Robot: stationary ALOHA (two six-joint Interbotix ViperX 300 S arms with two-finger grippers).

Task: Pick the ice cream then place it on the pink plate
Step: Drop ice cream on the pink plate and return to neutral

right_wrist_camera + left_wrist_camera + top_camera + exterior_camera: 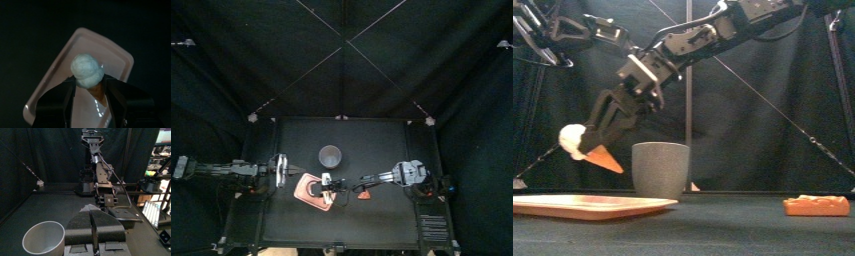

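My right claw (pixel 601 136) grips the ice cream (pixel 587 150) above the pink plate (pixel 567 206). Picking is done; lowering and release remain. My left claw (pixel 92 215) rests closed.

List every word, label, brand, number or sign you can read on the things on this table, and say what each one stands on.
No text can be read in any view.
ice cream: plain white scoop and orange cone, no mark.
pink plate: bare, no print.
grey cup: no label on the side that shows.
orange toy: too small to tell whether it bears any marking.
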